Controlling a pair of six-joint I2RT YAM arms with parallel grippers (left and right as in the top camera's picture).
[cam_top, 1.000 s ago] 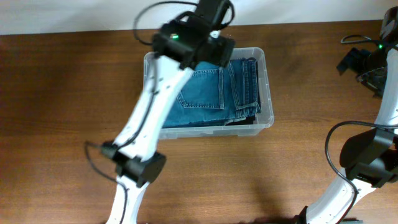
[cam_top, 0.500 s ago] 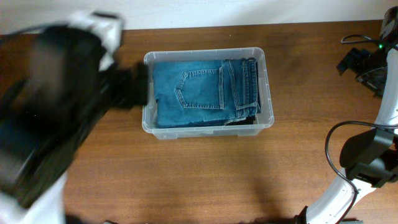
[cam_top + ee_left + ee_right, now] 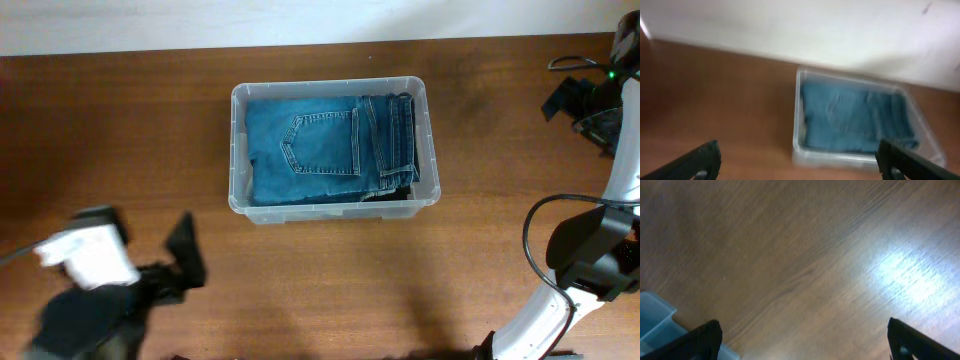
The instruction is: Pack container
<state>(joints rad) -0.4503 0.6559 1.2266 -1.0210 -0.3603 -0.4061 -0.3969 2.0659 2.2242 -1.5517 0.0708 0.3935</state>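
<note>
While both my claws hang free, the container (image 3: pixel 331 84) sits upright on the counter (image 3: pixel 120 130). It is toward the back edge, about mid-width, with its long side running left to right. It is clear plastic with rounded corners and a rolled rim.

Inside it lie folded blue jeans (image 3: pixel 320 150), flat, with a back pocket facing up. They cover nearly the whole floor of the bin, and the seams and folds bunch at the right end. From overhead nothing pokes over the rim.

My left claw (image 3: pixel 800 162) is released, its fingers spread wide with nothing between them. Overhead shows it as a blur at the front left of the counter, well apart from the container. Its wrist view is soft too. There the container lies ahead and a bit right of centre with the denim visible in it, bare wood to the left and the white wall (image 3: pixel 790 25) behind.

My right claw (image 3: pixel 802 342) is also released, with its fingertips at the two lower corners of its view and only wood between them. A bright glare patch (image 3: pixel 910 275) lies on the wood to the right. A pale translucent corner (image 3: pixel 655 317) shows at lower left. It may be the container, but I can't tell.

Overhead, the right arm (image 3: pixel 625 180) stands at the far right edge, well apart from the container. A black cable (image 3: pixel 572 62) loops beside it.
</note>
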